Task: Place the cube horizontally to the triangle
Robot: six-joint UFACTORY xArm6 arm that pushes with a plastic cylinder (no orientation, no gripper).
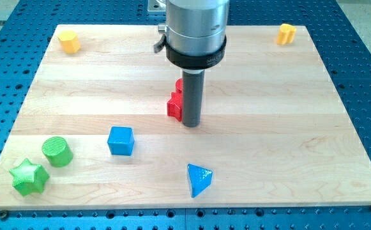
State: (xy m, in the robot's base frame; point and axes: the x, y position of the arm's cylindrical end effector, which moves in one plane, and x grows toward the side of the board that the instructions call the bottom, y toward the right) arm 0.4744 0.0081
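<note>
A blue cube [121, 140] sits on the wooden board [287, 128] at the lower left of centre. A blue triangle [198, 179] lies near the view's bottom, to the right of and below the cube. My tip [191, 123] is at the board's middle, above and right of the cube and well beyond the triangle. It touches neither blue block. A red block [175, 102] sits right against the rod's left side, partly hidden behind it.
A green cylinder [57, 151] and a green star [29, 177] lie at the lower left. A yellow block [69, 41] sits at the top left corner and an orange block [286, 33] at the top right. A blue perforated table surrounds the board.
</note>
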